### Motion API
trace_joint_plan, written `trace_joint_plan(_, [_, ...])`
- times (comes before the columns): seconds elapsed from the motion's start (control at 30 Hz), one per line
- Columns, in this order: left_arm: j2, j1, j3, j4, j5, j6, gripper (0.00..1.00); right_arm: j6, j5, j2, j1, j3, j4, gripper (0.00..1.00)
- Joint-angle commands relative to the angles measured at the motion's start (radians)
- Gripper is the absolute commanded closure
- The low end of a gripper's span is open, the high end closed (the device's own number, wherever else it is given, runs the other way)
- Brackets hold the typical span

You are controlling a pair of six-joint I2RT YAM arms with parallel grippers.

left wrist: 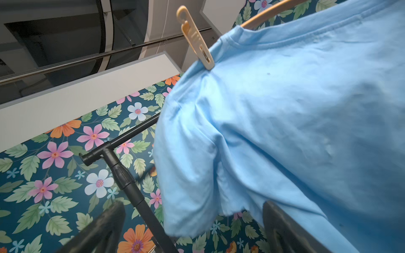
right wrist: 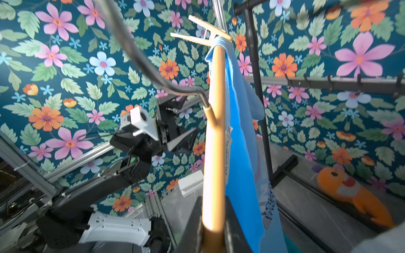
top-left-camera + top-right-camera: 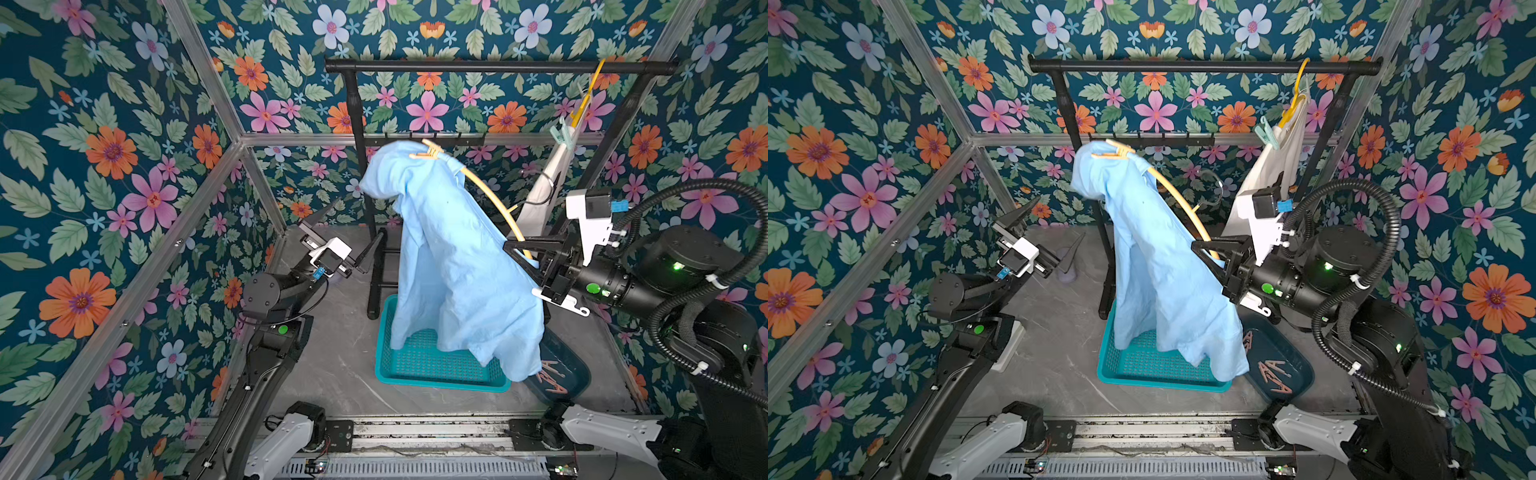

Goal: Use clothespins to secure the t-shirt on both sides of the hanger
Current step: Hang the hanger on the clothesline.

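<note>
A light blue t-shirt (image 3: pixel 449 257) (image 3: pixel 1158 266) hangs over a yellow wooden hanger (image 3: pixel 494 203) (image 2: pixel 215 131). My right gripper (image 3: pixel 519 248) (image 2: pixel 213 219) is shut on the hanger's near arm and holds it tilted above the floor. A cream-yellow clothespin (image 3: pixel 428 151) (image 1: pixel 197 41) (image 2: pixel 201 35) is clipped over the shirt at the far shoulder end. My left gripper (image 3: pixel 347 232) (image 1: pixel 192 230) stands open to the left of the shirt, below the pinned sleeve, with nothing in it. More clothespins (image 3: pixel 1273 370) lie in a dark tray (image 3: pixel 1304 365).
A teal basket (image 3: pixel 386 374) sits on the floor under the shirt's hem. The black clothes rack (image 3: pixel 498 66) stands behind, with a white garment (image 3: pixel 544 183) and a mint green clothespin (image 3: pixel 559 133) at its right end. An orange plush animal (image 2: pixel 350 192) lies on the floor.
</note>
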Motion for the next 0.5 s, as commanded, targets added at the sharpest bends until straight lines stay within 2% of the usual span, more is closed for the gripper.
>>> trace_joint_plan(0.0, [-0.017,0.001,-0.005,0.006,-0.045,-0.048,0.01,0.002,0.11,0.058,0.0,0.084,0.114,1.0])
trace_joint_plan(0.23, [-0.034,0.001,-0.044,-0.003,-0.087,-0.081,0.01,0.041,0.25,0.241,0.001,0.324,0.022,1.0])
trace_joint_plan(0.47, [-0.015,-0.003,-0.056,-0.007,-0.085,-0.138,0.02,0.089,0.424,0.349,0.001,0.37,0.015,1.0])
